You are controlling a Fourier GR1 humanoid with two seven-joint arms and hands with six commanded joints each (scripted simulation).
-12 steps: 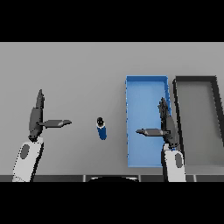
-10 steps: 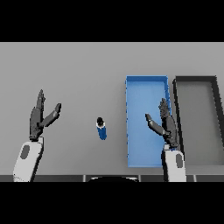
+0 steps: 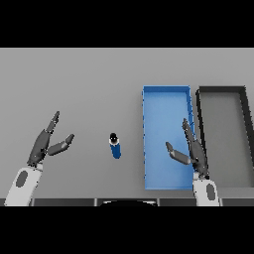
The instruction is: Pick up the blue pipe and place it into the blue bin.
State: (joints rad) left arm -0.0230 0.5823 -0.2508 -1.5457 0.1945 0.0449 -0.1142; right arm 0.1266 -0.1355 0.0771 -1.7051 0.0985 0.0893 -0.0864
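The blue pipe point(image 3: 115, 147), short with a dark top end, stands on the grey table between my two hands. The blue bin point(image 3: 166, 94) lies to its right, long and shallow, with nothing in it. My right hand point(image 3: 194, 152) hovers open over the bin's near right part, fingers straight and thumb pointing left toward the pipe. My left hand point(image 3: 45, 144) is open at the left, well apart from the pipe, thumb pointing right.
A black bin point(image 3: 222, 91) with a grey floor sits right beside the blue bin, at the table's right side. Grey table point(image 3: 79, 89) stretches wide behind and left of the pipe.
Both thumbs have swung up from pointing sideways toward the fingers. The pipe and both bins have not moved.
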